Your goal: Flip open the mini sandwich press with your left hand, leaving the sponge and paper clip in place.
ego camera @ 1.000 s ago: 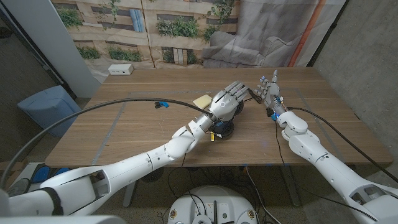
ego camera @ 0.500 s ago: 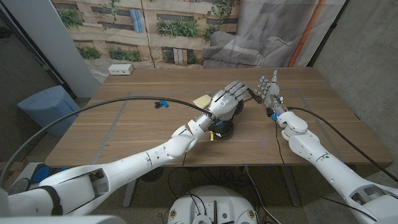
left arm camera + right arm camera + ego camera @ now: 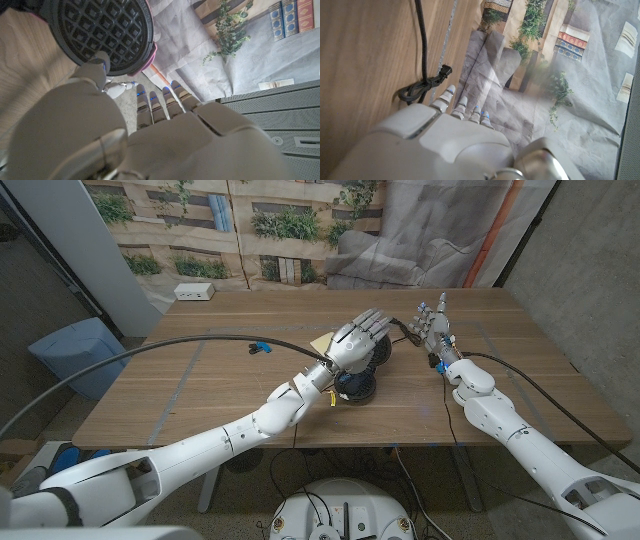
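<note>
Blue paper clip (image 3: 259, 347) on wooden table (image 3: 200, 380), well left of my hands. Yellow sponge (image 3: 322, 341) just behind my left hand (image 3: 356, 343), half hidden. Left hand over mini sandwich press (image 3: 358, 384), fingers (image 3: 150, 102) straight and spread, gripping nothing. Press near table middle, lid (image 3: 102, 30) raised, waffle grid facing my fingertips; thumb seems to touch lid rim, contact unclear. Black power cord (image 3: 422, 60) knotted just ahead of right hand (image 3: 436, 330). Right hand stands upright, fingers extended, slightly apart, empty.
</note>
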Robot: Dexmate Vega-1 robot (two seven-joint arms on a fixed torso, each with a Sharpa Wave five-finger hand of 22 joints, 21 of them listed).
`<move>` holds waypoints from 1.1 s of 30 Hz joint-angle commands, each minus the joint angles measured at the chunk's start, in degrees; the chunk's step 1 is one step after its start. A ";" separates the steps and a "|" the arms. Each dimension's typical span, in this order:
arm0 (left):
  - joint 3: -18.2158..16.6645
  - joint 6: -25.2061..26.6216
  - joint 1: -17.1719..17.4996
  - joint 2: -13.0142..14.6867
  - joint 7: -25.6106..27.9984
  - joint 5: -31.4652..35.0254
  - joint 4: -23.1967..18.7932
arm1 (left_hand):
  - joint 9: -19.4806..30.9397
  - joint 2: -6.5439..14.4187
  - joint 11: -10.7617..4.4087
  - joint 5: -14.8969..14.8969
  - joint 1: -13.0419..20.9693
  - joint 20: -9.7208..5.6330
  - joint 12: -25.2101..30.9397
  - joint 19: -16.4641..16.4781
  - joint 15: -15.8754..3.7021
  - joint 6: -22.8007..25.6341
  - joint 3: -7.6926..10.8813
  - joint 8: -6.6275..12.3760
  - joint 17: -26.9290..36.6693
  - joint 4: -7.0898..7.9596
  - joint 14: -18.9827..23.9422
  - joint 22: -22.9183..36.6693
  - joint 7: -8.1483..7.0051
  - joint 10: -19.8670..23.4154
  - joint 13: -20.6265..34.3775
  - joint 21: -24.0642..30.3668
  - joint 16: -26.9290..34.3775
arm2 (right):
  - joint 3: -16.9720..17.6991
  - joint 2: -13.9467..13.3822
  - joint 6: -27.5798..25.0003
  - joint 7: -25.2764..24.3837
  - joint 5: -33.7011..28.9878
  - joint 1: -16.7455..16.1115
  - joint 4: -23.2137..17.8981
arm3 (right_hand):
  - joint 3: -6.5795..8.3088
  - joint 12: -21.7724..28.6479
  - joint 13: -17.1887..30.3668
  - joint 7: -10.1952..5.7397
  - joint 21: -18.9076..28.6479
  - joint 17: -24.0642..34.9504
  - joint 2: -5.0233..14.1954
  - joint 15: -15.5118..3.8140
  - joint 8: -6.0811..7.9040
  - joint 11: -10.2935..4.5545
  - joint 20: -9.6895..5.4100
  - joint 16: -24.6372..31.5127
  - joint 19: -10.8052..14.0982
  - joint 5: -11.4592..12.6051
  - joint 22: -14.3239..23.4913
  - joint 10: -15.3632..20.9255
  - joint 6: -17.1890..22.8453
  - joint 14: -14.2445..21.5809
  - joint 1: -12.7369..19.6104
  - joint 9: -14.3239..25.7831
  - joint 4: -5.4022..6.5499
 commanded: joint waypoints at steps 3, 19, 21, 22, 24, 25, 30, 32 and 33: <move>-6.58 -4.26 4.35 4.58 -1.95 -7.99 -6.67 | 0.13 1.00 0.14 0.19 0.13 -2.62 -0.23 -0.33 -0.99 -0.45 -0.47 -0.39 0.15 0.04 -0.94 0.15 -0.06 -1.17 0.09 -0.08 -0.20 | 0.01 -0.01 0.02 0.02 0.00 0.00 0.03 | -0.27 0.33 0.30 0.08 0.27 0.22 5.15 -1.30 0.25 0.23 0.49 0.19 0.19 0.33 0.22 -0.37 -0.32 -0.29 0.18 0.32 -0.06; -16.12 -8.28 10.73 8.45 -0.10 -18.90 -12.18 | 0.16 1.41 0.24 -0.03 -1.72 -2.67 -0.02 -0.62 -0.92 -0.38 -1.83 -0.64 0.17 0.76 -1.18 0.18 0.10 -1.26 0.09 -0.04 -0.01 | 0.01 0.01 0.05 0.05 0.00 0.04 0.09 | -0.27 0.29 0.30 -0.05 0.23 0.22 5.14 -1.36 0.22 0.29 0.51 0.16 0.10 0.33 0.22 -0.48 -0.37 -0.36 0.18 0.32 -0.06; -17.42 -7.92 11.83 8.66 -0.07 -20.19 -12.77 | 0.16 1.47 0.20 -0.05 -1.99 -2.70 0.00 -0.63 -0.98 -0.35 -2.01 -0.66 0.17 0.84 -1.22 0.18 0.11 -1.27 0.09 -0.02 0.00 | 0.01 0.00 0.04 0.04 0.00 0.03 0.07 | -0.27 0.30 0.30 0.02 0.23 0.22 5.15 -1.31 0.23 0.27 0.52 0.14 0.10 0.33 0.22 -0.46 -0.35 -0.40 0.18 0.32 -0.06; -17.88 -7.22 12.36 8.74 -0.29 -20.12 -13.13 | 0.16 1.49 0.27 -0.06 -2.11 -2.73 0.00 -0.65 -0.95 -0.31 -2.09 -0.66 0.18 0.88 -1.23 0.19 0.11 -1.28 0.09 -0.02 0.01 | 0.01 0.00 0.04 0.03 0.00 0.02 0.06 | -0.26 0.29 0.30 0.04 0.23 0.22 5.15 -1.30 0.22 0.27 0.49 0.14 0.09 0.33 0.22 -0.48 -0.39 -0.41 0.18 0.32 -0.06; -18.73 -7.05 13.04 9.32 -0.35 -20.39 -13.45 | 0.16 1.54 0.37 -0.06 -2.32 -2.66 0.03 -0.63 -0.92 -0.28 -2.23 -0.67 0.17 0.92 -1.21 0.19 0.11 -1.24 0.09 0.00 0.03 | 0.01 -0.01 0.03 0.02 0.00 0.01 0.05 | -0.26 0.28 0.30 0.07 0.24 0.22 5.16 -1.30 0.23 0.28 0.49 0.18 0.12 0.33 0.22 -0.49 -0.35 -0.31 0.18 0.32 -0.06; -19.13 -7.30 13.30 9.70 -0.30 -20.66 -13.54 | 0.16 1.56 0.36 -0.06 -2.38 -2.59 0.04 -0.64 -0.94 -0.29 -2.27 -0.69 0.17 0.93 -1.22 0.19 0.16 -1.24 0.09 0.00 0.03 | 0.01 -0.01 0.03 0.02 0.00 0.01 0.04 | -0.26 0.29 0.30 0.08 0.24 0.22 5.16 -1.27 0.26 0.29 0.52 0.18 0.13 0.33 0.22 -0.46 -0.30 -0.31 0.18 0.32 -0.06; -22.10 -7.84 15.64 9.39 0.92 -25.80 -13.59 | 0.15 1.71 0.24 -0.05 -2.68 -2.58 0.06 -0.66 -0.89 -0.29 -2.49 -0.74 0.17 0.96 -1.32 0.19 0.20 -1.24 0.08 0.02 0.03 | 0.01 0.00 0.03 0.02 0.00 0.01 0.04 | -0.27 0.30 0.30 0.08 0.24 0.22 5.15 -1.35 0.23 0.24 0.47 0.19 0.11 0.33 0.22 -0.44 -0.36 -0.28 0.18 0.32 -0.06; -23.49 -8.70 16.58 8.59 1.49 -29.61 -13.18 | 0.15 1.77 0.28 -0.05 -2.77 -2.52 0.06 -0.67 -0.85 -0.30 -2.56 -0.77 0.17 0.97 -1.31 0.19 0.34 -1.26 0.08 0.03 0.04 | 0.01 0.00 0.03 0.02 0.00 0.01 0.04 | -0.27 0.31 0.30 0.05 0.23 0.22 5.15 -1.33 0.25 0.23 0.50 0.16 0.10 0.33 0.22 -0.43 -0.32 -0.34 0.18 0.32 -0.06; -23.98 -9.45 16.80 8.48 1.60 -31.13 -12.88 | 0.15 1.80 0.35 -0.04 -2.83 -2.50 0.06 -0.70 -0.79 -0.32 -2.61 -0.79 0.16 0.97 -1.32 0.19 0.43 -1.28 0.08 0.02 0.04 | 0.01 0.00 0.03 0.02 0.00 0.01 0.04 | -0.27 0.31 0.30 0.03 0.24 0.22 5.15 -1.29 0.25 0.23 0.49 0.17 0.12 0.33 0.22 -0.42 -0.32 -0.33 0.18 0.32 -0.06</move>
